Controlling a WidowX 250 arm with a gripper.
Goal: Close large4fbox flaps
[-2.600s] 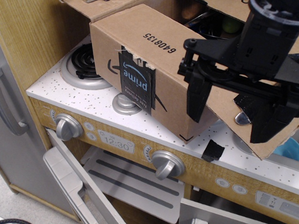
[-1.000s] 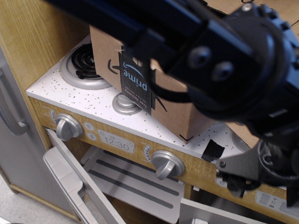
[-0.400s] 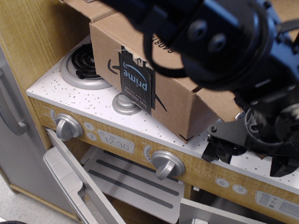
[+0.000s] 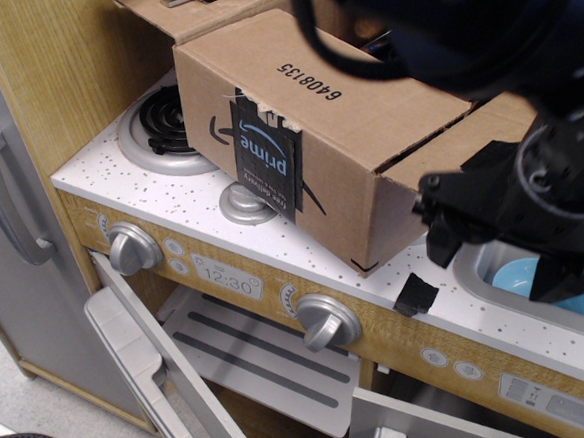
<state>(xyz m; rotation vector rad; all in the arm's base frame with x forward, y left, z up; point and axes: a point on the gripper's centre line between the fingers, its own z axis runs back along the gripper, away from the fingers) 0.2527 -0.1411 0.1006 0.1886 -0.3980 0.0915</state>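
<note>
The large4fbox stands on the toy stove top, with "6408135" on its upper panel and the black prime tape strip on its front. One of the flaps on the right is lifted up against the box's right edge, with a dark gap along the seam. Another flap at the top left stands open. My gripper is black, just below and right of the lifted flap, over the sink, and its jaws look spread apart with nothing in them. The arm hides the box's far right opening.
A silver burner lies left of the box. Two knobs and a clock panel are on the front. The oven door hangs open. A sink holds a blue bowl. A black scrap lies on the counter.
The gripper moved down and sideways, under the right flap. That flap, which hung down over the counter, is now lifted against the box's right edge.
</note>
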